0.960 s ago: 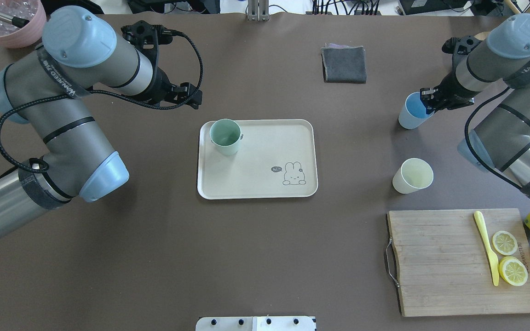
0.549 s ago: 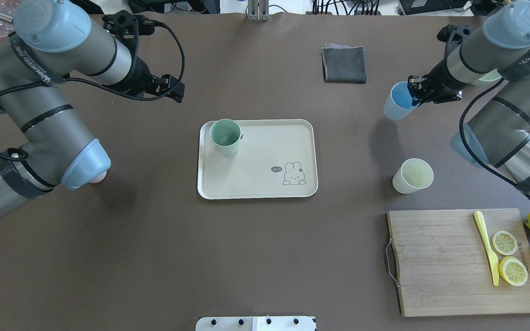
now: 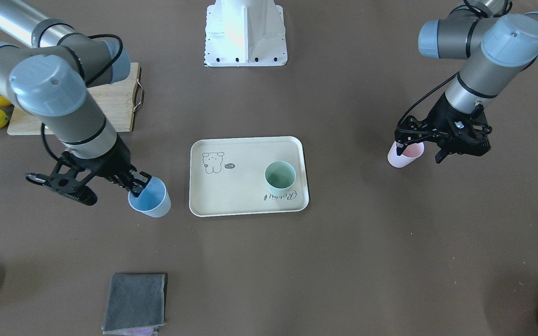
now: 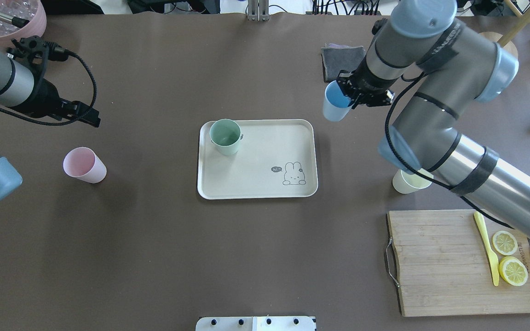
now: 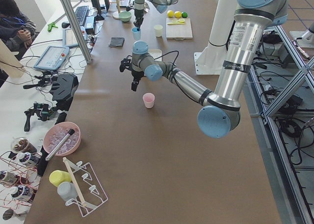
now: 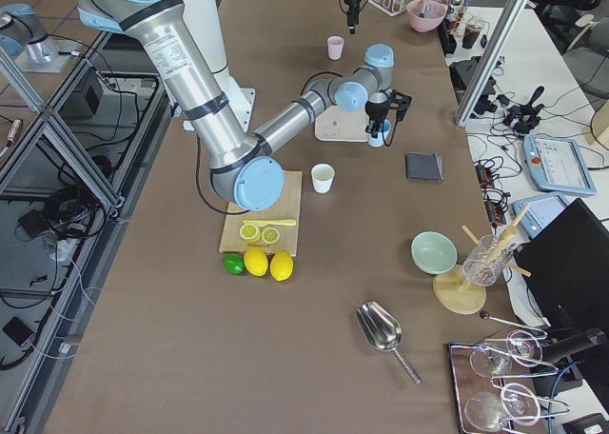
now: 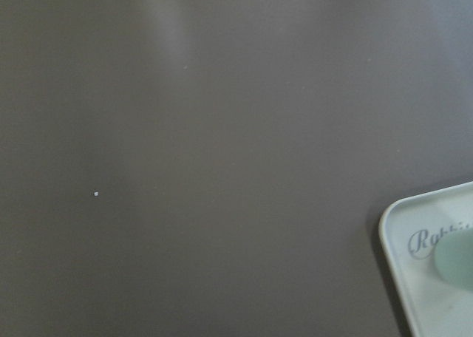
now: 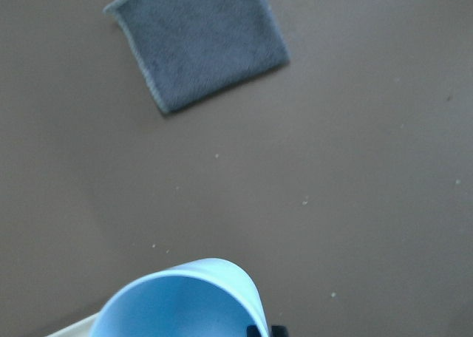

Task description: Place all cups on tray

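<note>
Though R arm [image 4: 430, 115] half-hides the tapered yellow cup [image 4: 405, 183], R gripper [image 4: 348, 96] clearly pinches the matte blue cup [image 4: 335, 106] by its rim, just beside the tray [image 4: 265, 184]. Mint cup [image 4: 225, 136] stands on the tray. Pink cup [image 4: 84, 164] sits on the table, L gripper [image 4: 85, 117] spread, empty.

Tray [image 3: 245, 177]: "Rabbit" script [image 3: 279, 196] at its corner by green cup [image 3: 280, 176]; "hi" bubble [image 4: 276, 169] beside tray's rabbit drawing [image 4: 294, 174]. Board [image 4: 440, 262] engraving unreadable.
</note>
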### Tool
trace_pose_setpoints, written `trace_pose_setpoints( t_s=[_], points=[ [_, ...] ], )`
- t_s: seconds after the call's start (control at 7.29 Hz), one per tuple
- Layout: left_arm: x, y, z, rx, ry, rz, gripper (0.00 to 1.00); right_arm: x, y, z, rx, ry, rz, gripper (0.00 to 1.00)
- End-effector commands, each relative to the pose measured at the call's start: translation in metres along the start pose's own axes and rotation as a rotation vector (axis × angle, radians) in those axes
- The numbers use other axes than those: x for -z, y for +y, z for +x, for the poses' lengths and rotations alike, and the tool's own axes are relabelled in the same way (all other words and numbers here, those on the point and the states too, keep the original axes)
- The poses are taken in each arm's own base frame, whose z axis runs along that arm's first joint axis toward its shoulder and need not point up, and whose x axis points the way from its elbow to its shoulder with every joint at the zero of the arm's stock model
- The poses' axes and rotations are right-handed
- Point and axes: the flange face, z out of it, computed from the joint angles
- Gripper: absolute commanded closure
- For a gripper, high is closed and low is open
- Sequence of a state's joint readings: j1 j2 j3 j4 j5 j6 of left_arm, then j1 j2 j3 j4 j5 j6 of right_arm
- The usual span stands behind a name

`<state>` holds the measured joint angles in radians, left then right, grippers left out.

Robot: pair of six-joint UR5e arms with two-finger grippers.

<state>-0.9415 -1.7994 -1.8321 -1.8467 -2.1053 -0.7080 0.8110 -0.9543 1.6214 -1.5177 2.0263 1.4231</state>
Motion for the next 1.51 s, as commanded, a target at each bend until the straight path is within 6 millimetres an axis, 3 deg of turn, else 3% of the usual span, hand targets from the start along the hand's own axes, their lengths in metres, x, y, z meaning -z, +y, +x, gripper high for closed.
trace_pose_setpoints(
  t_s=[0.0,0.14,0.41,0.69,0.82,0.96,1.1,1.23,1.37],
  points=[
    [-0.015,0.023,-0.032,-0.071,-0.024,-0.03,0.0,-0.022,0.074,-0.049,-0.001,0.0,-0.009,1.0],
    [-0.017,0.028,-0.037,-0.071,-0.023,-0.029,0.0,-0.03,0.091,-0.053,0.016,0.005,-0.022,1.0],
    [-0.018,0.028,-0.035,-0.07,-0.02,-0.029,0.01,-0.049,0.091,-0.061,0.025,0.029,-0.009,1.0],
    [-0.027,0.033,-0.037,-0.07,-0.021,-0.044,0.01,-0.047,0.093,-0.067,0.034,0.003,-0.007,0.19],
    [-0.036,0.033,-0.043,-0.072,-0.019,-0.042,0.01,-0.035,0.094,-0.075,0.031,-0.022,0.021,0.0],
    [-0.053,0.046,-0.051,-0.084,-0.014,-0.058,0.01,-0.021,0.089,-0.075,0.043,-0.043,0.036,0.0],
    [-0.068,0.055,-0.056,-0.094,-0.008,-0.069,0.01,0.012,0.071,-0.071,0.047,-0.079,0.035,0.0],
    [-0.073,0.06,-0.053,-0.107,0.002,-0.071,0.02,0.042,0.048,-0.055,0.048,-0.093,0.004,0.0],
    [-0.078,0.065,-0.048,-0.116,0.006,-0.083,0.13,0.07,0.036,-0.037,0.098,-0.073,0.002,0.0]
  ],
)
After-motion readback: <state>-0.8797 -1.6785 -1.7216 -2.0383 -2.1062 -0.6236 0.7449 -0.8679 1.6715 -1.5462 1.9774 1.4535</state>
